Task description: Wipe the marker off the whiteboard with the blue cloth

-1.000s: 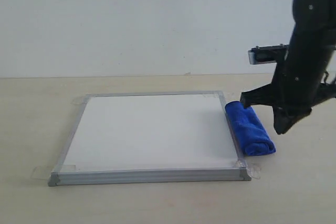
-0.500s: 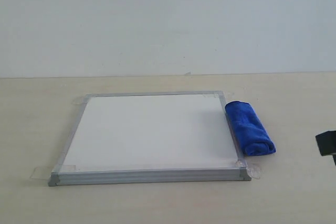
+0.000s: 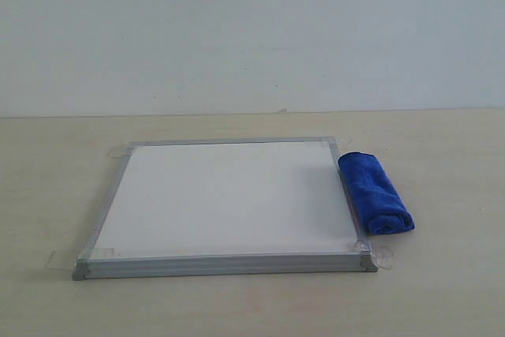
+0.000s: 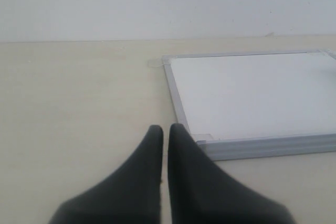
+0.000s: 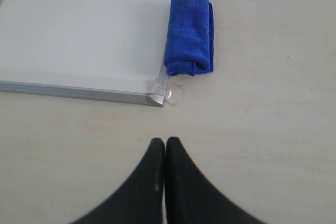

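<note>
Whiteboard (image 3: 229,199) shows no marker lines, blue cloth (image 3: 375,192) lies rolled on the table (image 3: 442,290) just beside its right frame, left gripper (image 4: 165,129) and right gripper (image 5: 165,142) both pinched closed on nothing, so wiping looks done.

In your left wrist view the whiteboard (image 4: 252,95) runs off the picture's edge, so you see only one end; your right wrist view crops part of it too. The left fingers (image 4: 142,182) and right fingers (image 5: 184,187) are both cut off at their bases. The underside of the blue cloth (image 3: 375,191) lies hidden against the worktop (image 3: 442,290).
</note>
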